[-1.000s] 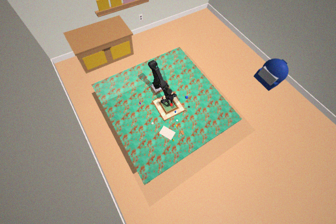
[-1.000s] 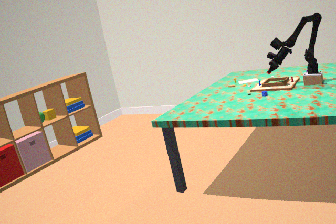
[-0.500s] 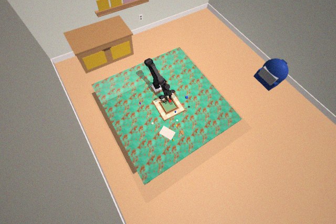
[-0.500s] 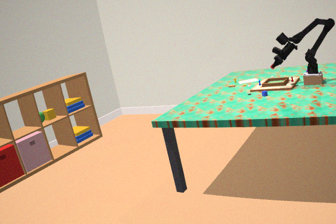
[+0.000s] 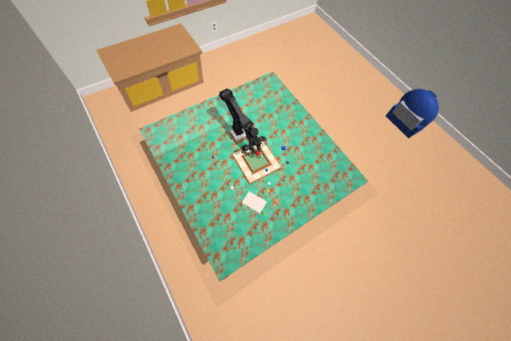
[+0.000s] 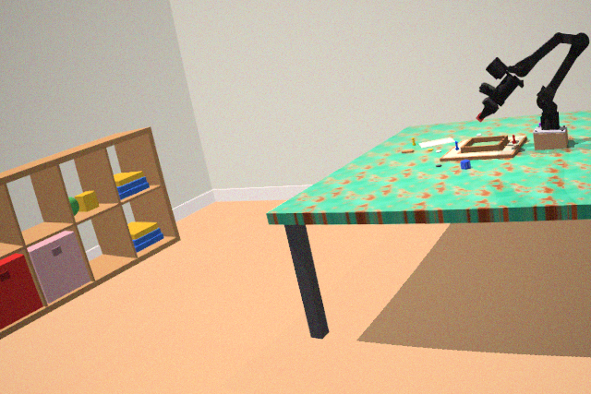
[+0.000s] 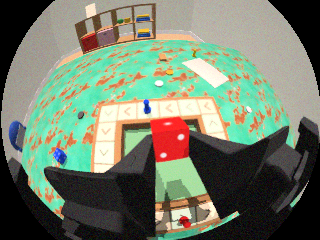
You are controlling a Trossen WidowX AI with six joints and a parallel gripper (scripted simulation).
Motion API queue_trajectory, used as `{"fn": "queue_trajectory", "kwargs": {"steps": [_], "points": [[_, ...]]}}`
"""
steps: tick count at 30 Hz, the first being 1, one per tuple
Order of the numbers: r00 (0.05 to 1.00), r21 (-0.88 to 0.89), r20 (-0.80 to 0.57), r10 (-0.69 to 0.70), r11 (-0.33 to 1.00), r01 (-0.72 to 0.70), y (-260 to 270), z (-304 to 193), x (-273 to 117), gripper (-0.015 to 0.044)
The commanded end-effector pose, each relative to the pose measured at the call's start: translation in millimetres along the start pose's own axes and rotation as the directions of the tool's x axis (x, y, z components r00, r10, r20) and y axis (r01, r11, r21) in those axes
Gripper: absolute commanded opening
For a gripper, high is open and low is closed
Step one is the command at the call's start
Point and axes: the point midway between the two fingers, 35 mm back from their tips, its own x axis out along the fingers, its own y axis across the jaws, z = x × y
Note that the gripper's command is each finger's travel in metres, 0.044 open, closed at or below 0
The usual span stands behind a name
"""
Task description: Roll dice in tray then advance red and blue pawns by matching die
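Note:
My gripper (image 6: pixel 480 117) (image 7: pixel 168 137) is shut on the red die (image 5: pixel 258 152) (image 7: pixel 169 140) and holds it in the air above the tray. The tray (image 6: pixel 484 146) is a brown-walled square with a green floor (image 5: pixel 256 160) in the middle of the board. The blue die (image 5: pixel 283 148) (image 6: pixel 465 164) (image 7: pixel 60 156) lies on the table beside the board. The blue pawn (image 5: pixel 266 170) (image 6: pixel 456 145) (image 7: pixel 147 106) stands on the board's far row in the wrist view. The red pawn (image 6: pixel 513 139) (image 7: pixel 185 221) stands on the opposite row, near the arm's base.
A white sheet (image 5: pixel 254 202) (image 7: pixel 205 72) lies beyond the board, with a yellow pawn-like piece (image 6: pixel 414 141) (image 7: pixel 194 53) by it. Small white, orange and dark pieces, among them a dark disc (image 5: pixel 287 162) (image 7: pixel 81 115), lie around the board. A small purple item (image 5: pixel 212 156) lies left of it.

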Motion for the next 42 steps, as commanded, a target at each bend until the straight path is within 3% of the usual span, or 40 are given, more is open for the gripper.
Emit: {"fn": "queue_trajectory", "kwargs": {"steps": [1,14,21,31,33,34,35,42], "points": [[1.000,0.000,0.001,0.000,1.000,0.000,0.0,0.5,0.0,0.0105],[1.000,0.004,-0.011,-0.005,1.000,0.005,0.1,30.3,-25.8,0.0440],[0.942,-0.002,-0.335,-0.004,1.000,0.004,-0.1,24.6,-7.1,0.0440],[0.690,0.005,-0.724,0.000,1.000,0.005,-0.8,10.9,19.2,0.0440],[0.669,0.006,-0.743,0.001,1.000,0.005,-0.8,9.9,20.7,0.0440],[0.731,-0.004,-0.683,-0.006,1.000,0.004,-1.1,13.5,17.3,0.0440],[0.731,-0.004,-0.683,-0.006,1.000,0.004,-1.1,13.5,17.3,0.0440],[0.709,0.169,-0.705,0.020,0.976,0.140,78.3,30.1,44.0,0.0275]]}}
